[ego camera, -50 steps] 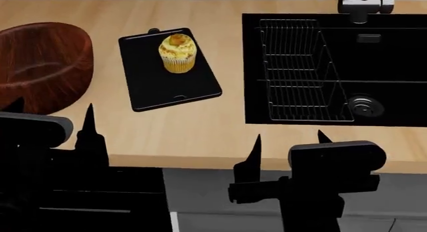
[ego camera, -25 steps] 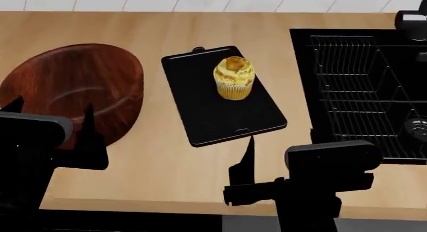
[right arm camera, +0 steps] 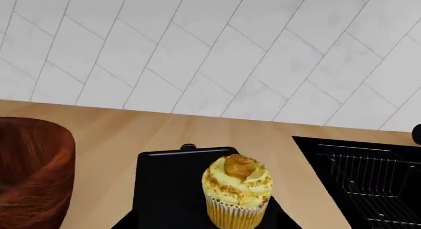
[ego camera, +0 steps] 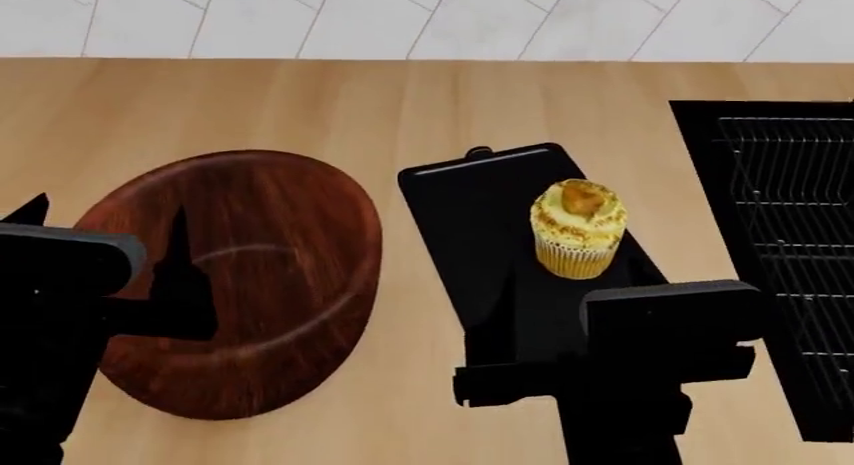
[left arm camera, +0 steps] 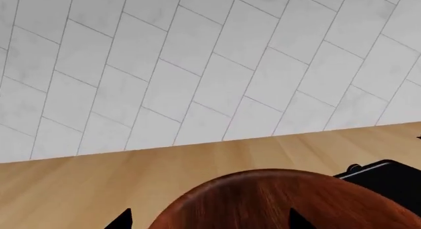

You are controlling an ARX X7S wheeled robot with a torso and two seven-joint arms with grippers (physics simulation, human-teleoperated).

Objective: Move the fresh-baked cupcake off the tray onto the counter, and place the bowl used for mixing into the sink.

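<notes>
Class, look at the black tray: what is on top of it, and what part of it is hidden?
One cupcake stands on the tray; nothing else shows there. In the head view, the right gripper's body covers the tray's near end.

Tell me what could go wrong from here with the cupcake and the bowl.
The cupcake stands upright and loose on the tray; a clumsy approach by the right tool could tip it or smear the frosting. The bowl is wide and lies tilted, so the left tool may grip the rim poorly.

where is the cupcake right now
In the head view the cupcake stands upright on the black tray, right of centre, between the wooden bowl on its left and the sink on its right.
</notes>
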